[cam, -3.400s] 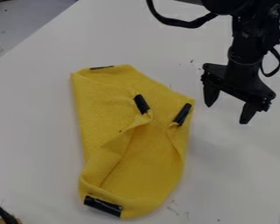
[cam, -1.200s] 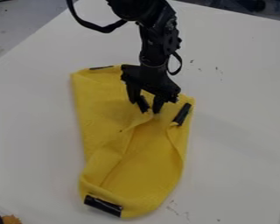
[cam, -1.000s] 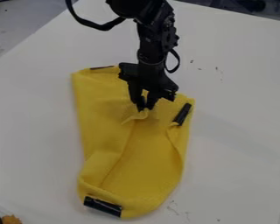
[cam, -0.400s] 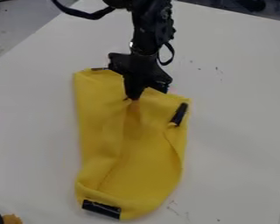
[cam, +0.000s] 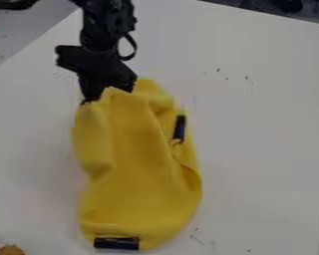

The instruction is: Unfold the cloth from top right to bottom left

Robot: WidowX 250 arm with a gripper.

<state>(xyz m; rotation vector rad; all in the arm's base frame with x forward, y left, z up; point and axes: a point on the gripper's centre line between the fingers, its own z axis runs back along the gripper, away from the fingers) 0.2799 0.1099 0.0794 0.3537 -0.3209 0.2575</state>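
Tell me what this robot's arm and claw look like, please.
The arm is black and knobbly, with a thin, dark, cable-like loop bulging out at one side. The claw is black too, its body spreading wider than the narrow wrist above it. I can make out no bright markings on either.

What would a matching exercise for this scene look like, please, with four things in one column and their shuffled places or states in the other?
1. black two-finger gripper
2. yellow cloth
3. white tabletop
4. orange object

A. at the bottom left corner of the view
B. rumpled, with a black strip at its bottom edge
C. at the cloth's upper left end
D. underneath the cloth

Pairs: 1-C, 2-B, 3-D, 4-A
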